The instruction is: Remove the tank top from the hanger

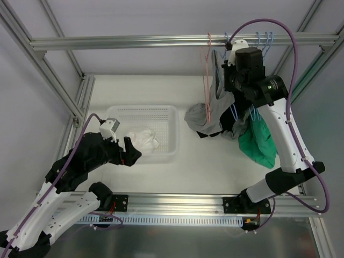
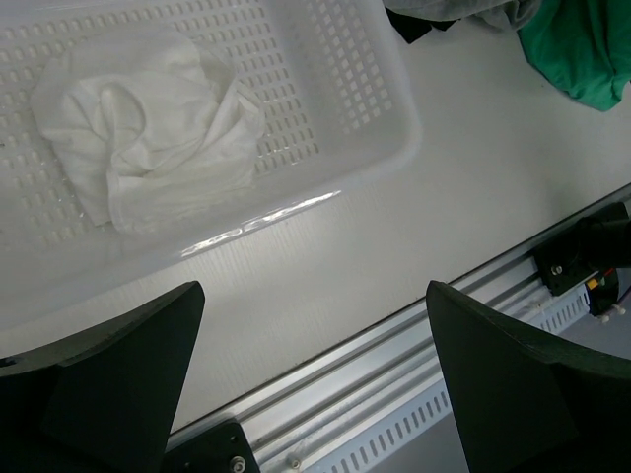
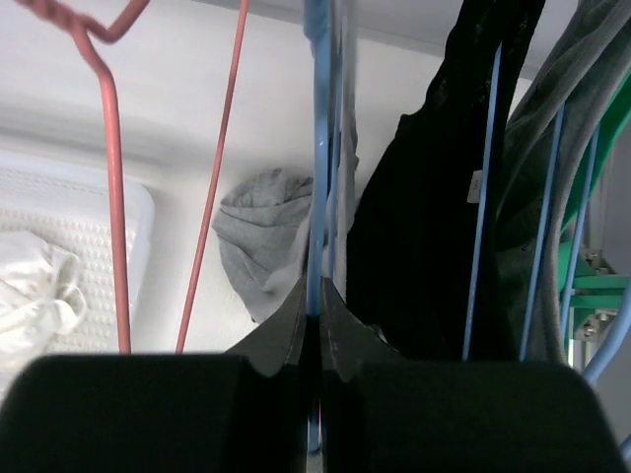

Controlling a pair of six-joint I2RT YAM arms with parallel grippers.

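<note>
— Right of the basket [image 1: 173, 115] and well above it: right tool [image 3: 315, 310], clenched on the wire of a blue hanger [image 3: 320, 148]. Fingers [image 3: 281, 340] pressed together, wire pinched between them.

— And the tank top?

— Grey tank top [image 1: 208, 115], hanging right of the basket, lower part bunched and sagging toward the tabletop [image 1: 215, 161]. One strap runs up toward the right tool. Wrist view is crowded with wires and cloth. It is probably on the gripped hanger, but I cannot trace that for certain.

— What else hangs there?

— Black garment [image 3: 424, 197], just beside the grey one on the side away from the basket. Green garment [image 1: 260, 142], farther from the basket again, and it hangs lowest. Red hanger [image 3: 112, 197], thin wire, on the basket side of the grey cloth.

— Left tool?

— Left tool [image 2: 311, 379] released, pads [image 2: 108, 394] spread wide, nothing between them. It hovers over the tabletop just at the near edge of the basket, well apart from the hanging clothes.

— Basket contents?

— One crumpled white cloth [image 2: 148, 128], lying loose inside, toward the near wall.
</note>
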